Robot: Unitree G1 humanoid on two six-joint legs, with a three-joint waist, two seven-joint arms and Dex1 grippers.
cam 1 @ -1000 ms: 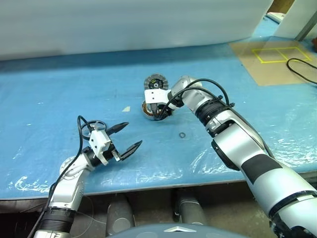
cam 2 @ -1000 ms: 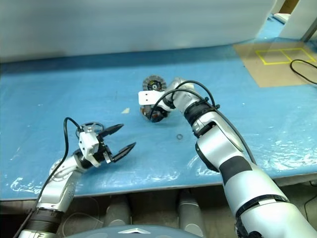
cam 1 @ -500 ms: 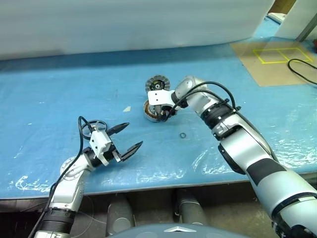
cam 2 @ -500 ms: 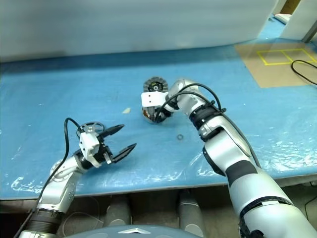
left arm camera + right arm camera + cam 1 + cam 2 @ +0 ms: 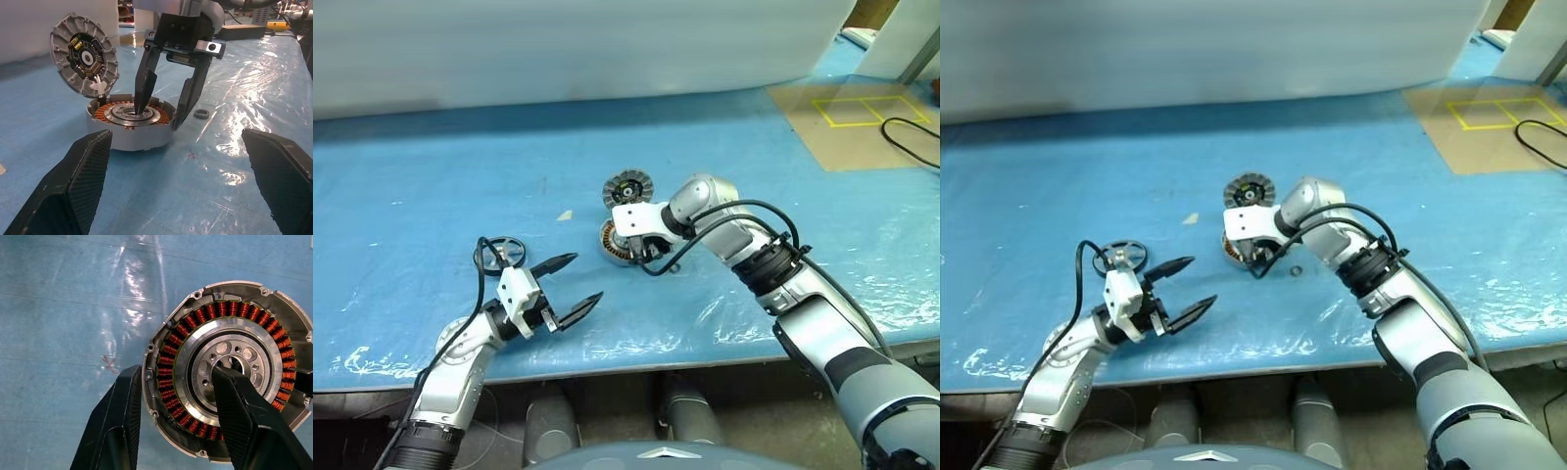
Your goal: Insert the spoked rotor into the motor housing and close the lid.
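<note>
Head views: the motor housing point(image 5: 619, 243) sits mid-table, a squat silver puck, with its lid point(image 5: 626, 186) hinged upright at the far rim, segmented face and dark centre showing. The spoked rotor point(image 5: 498, 255) lies flat on the blue sheet point(image 5: 431, 176), well apart from the housing, just beyond the left gripper point(image 5: 572, 287). That gripper hangs above the sheet with jaws spread wide and holds nothing. The right gripper point(image 5: 644, 257) points down at the housing. A small washer ring point(image 5: 1297, 270) lies near the housing on the right arm's side. Farther off, a tan panel point(image 5: 847, 122) with yellow tape squares and a black cable point(image 5: 906, 132); a pale wall point(image 5: 558, 44) backs the table.

Left wrist view: the housing point(image 5: 131, 125) shows orange windings around a pale centre. The right gripper point(image 5: 161, 115) stands partly open, one finger in the centre bore, the other outside the wall, straddling the rim. Whether it actually clamps the rim I cannot tell.

Right wrist view: the windings point(image 5: 168, 372) ring a drilled pale hub point(image 5: 230, 364); no rotor inside the housing. One finger point(image 5: 239, 411) overlaps the hub, the other point(image 5: 117, 426) hangs beside the outer wall.
</note>
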